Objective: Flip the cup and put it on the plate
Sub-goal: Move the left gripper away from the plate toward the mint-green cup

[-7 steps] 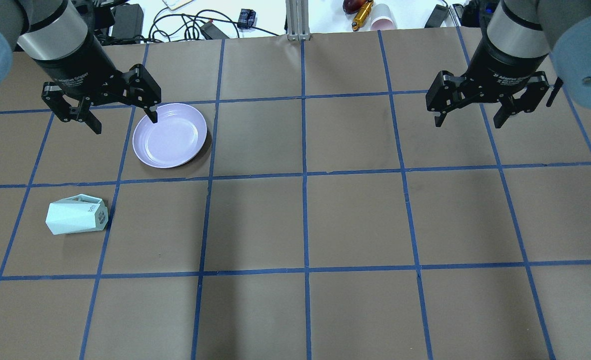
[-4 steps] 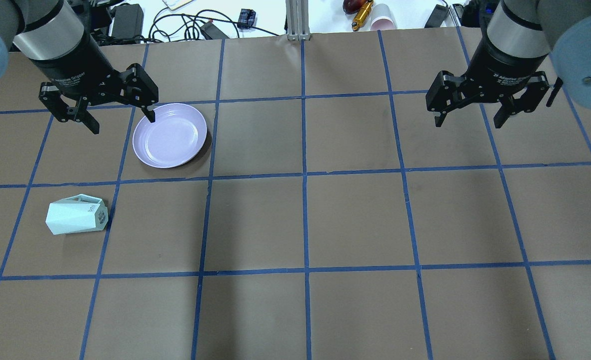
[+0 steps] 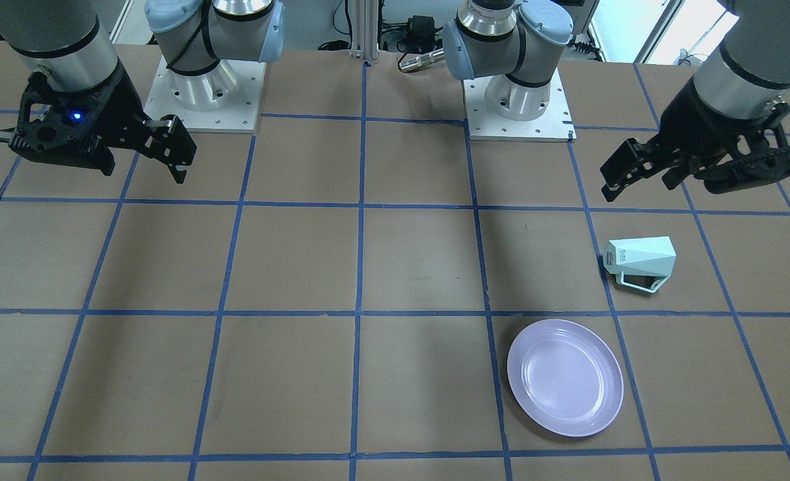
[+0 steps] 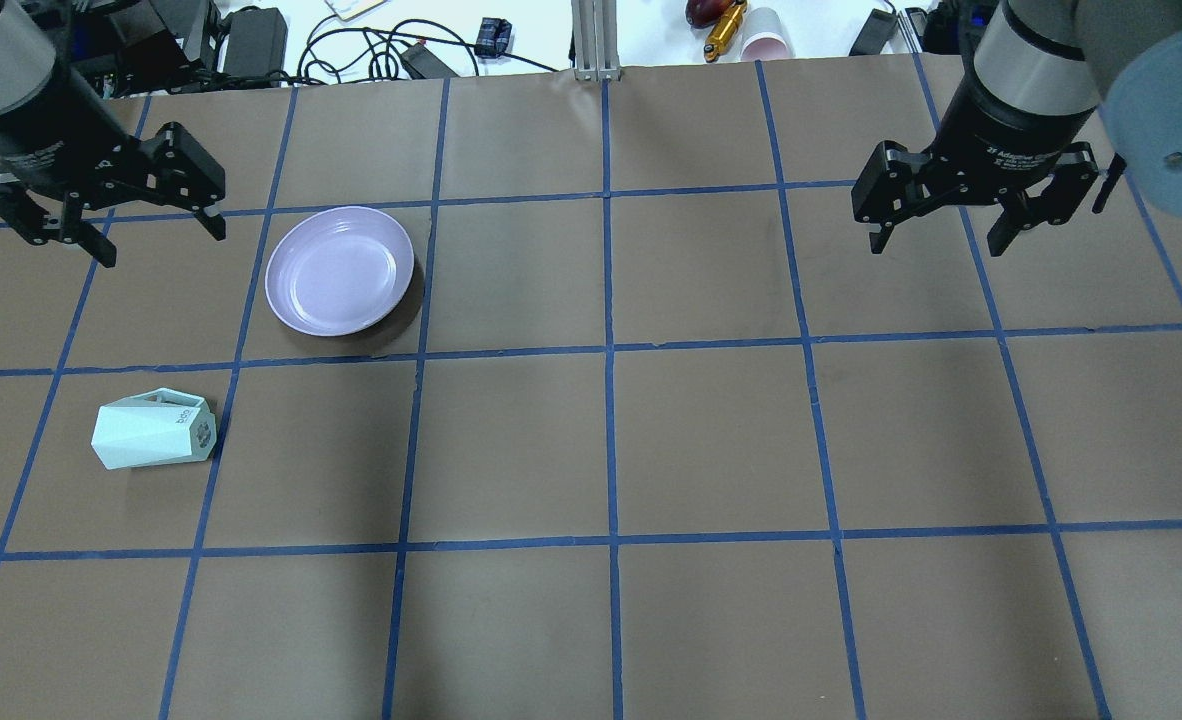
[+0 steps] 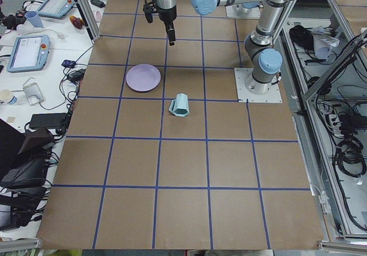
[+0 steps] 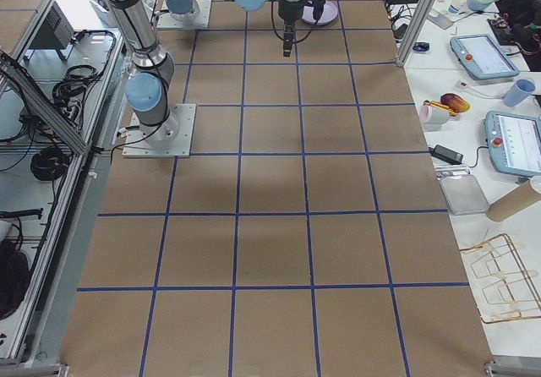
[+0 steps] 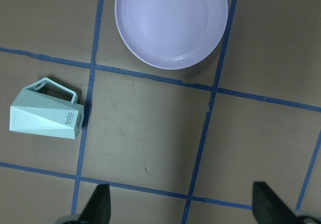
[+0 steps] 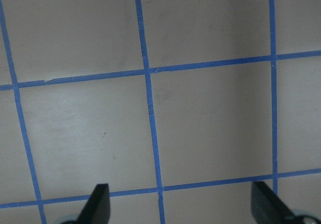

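Lavender plate [image 4: 339, 270] flat, face bare. Mint cup [image 4: 151, 432] on its side nearby, long axis across table [image 4: 711, 440], mouth toward robot's left. Both left gripper [image 4: 163, 244] and right gripper [image 4: 936, 248]: jaws wide.

Plate [image 7: 170, 25]: rim cut by my left wrist view's top edge.
Cup [image 4: 149, 433] lettering: unreadably small overhead.
My left gripper [image 7: 184, 207]: only fingertips show, bottom edge.
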`<action>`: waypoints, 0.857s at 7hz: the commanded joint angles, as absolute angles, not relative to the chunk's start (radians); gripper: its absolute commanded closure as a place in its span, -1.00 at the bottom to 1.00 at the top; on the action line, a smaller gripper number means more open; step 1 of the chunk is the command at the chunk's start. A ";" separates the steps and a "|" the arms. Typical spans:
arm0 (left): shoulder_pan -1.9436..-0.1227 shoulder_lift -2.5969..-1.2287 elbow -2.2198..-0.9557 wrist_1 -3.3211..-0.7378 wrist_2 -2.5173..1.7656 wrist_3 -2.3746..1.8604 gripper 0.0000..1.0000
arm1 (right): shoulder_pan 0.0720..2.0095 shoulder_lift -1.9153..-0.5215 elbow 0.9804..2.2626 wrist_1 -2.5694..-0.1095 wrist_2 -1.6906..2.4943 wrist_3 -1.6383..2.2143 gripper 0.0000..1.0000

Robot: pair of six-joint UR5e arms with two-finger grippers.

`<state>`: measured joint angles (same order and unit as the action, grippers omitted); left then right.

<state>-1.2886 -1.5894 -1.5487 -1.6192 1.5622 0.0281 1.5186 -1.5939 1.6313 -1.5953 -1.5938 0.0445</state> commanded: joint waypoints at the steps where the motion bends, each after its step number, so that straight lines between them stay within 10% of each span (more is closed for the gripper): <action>1: -1.153 -1.594 -1.548 -1.628 1.554 0.143 -1.00 | 1.519 -1.594 1.632 -1.595 -1.594 0.044 -1.00; 6: -0.873 -1.667 -1.615 -1.634 1.419 0.607 -1.00 | 1.519 -1.595 1.632 -1.595 -1.594 0.044 -1.00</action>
